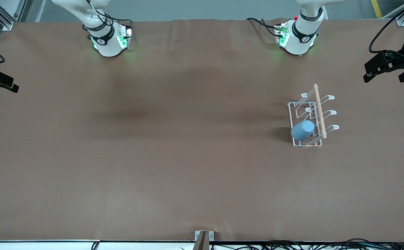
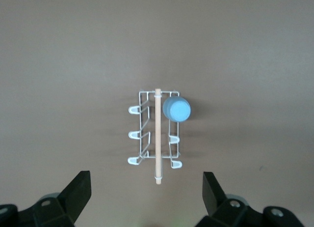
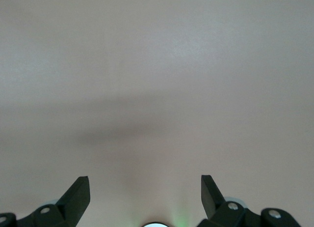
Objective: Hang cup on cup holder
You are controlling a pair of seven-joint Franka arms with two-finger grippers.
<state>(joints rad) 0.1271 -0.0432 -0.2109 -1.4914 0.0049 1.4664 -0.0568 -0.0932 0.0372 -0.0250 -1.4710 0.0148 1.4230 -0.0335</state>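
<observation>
Cup [image 1: 302,130]: hung on cup holder [image 1: 312,118] prong, tilted
Left gripper [image 2: 146,193]: raised over table [image 1: 174,139], released, empty
Right gripper [image 3: 145,193]: raised over bare table, released, empty

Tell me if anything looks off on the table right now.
Nothing stands out. The cup hangs on a prong of the cup holder, which stands upright; the left gripper and right gripper are open and empty.
</observation>
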